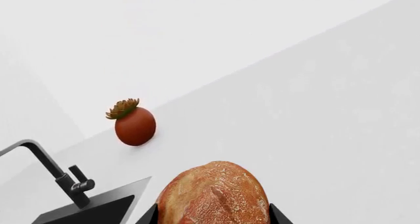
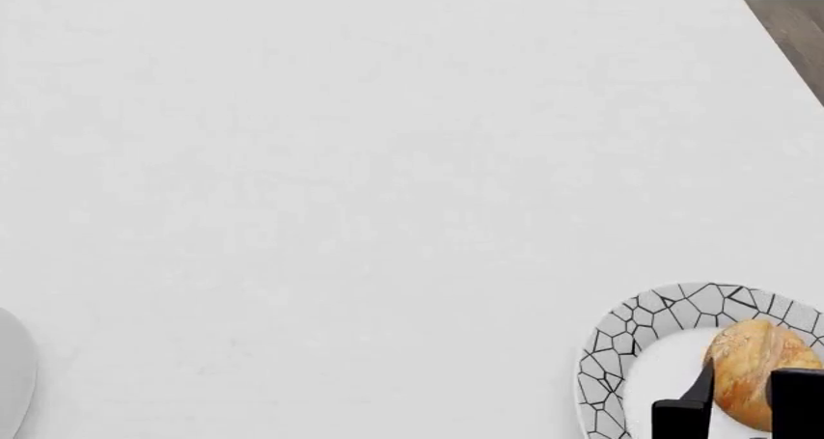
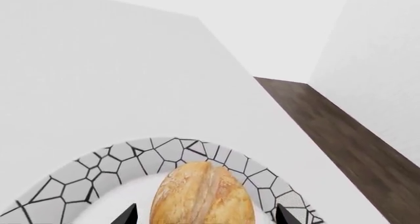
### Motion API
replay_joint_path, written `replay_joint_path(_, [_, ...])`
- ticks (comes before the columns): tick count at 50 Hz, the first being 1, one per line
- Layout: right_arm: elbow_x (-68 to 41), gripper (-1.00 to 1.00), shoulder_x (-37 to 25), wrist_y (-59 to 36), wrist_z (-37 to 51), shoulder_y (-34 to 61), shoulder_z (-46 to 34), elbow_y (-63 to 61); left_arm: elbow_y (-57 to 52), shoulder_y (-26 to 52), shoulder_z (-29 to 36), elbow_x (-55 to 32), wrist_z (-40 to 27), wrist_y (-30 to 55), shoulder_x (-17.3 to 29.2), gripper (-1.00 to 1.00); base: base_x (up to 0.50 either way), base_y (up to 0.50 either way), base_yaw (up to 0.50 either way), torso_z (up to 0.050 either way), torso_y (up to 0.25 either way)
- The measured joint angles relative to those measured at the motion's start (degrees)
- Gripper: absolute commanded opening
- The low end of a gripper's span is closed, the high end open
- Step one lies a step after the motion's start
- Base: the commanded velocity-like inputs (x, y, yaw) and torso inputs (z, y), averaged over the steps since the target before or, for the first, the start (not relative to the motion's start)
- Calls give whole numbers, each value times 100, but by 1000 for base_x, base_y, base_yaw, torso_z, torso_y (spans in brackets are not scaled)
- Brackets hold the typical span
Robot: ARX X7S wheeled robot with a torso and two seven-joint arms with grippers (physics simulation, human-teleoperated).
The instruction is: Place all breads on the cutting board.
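The dark roll (image 1: 213, 194) sits clamped in the left claw (image 1: 213, 215), its long axis running straight out from the claw, above the bench (image 1: 315, 111). Only the left wrist view shows it, plus a red fruit (image 1: 135, 124) and a black tap (image 1: 59, 172) at the sink (image 1: 98, 209). The right claw (image 3: 204, 215) stands apart, straddling the pale roll (image 2: 754, 371) on the mosaic plate (image 2: 618, 342); its score line points away from the claw. The head view shows wide bare bench leftward, with the bench edge and dark floor (image 3: 341, 135) close on the right.
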State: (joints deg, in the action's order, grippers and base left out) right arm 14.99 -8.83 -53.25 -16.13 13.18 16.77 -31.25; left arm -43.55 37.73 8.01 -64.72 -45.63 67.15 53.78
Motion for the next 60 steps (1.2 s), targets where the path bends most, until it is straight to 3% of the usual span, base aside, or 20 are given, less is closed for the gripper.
replay_joint_path(60, [-252,100,-230,141,270,443,-185,1027,-133,47,192,-157,-135,-34,37,-100,0,0,0,0,0])
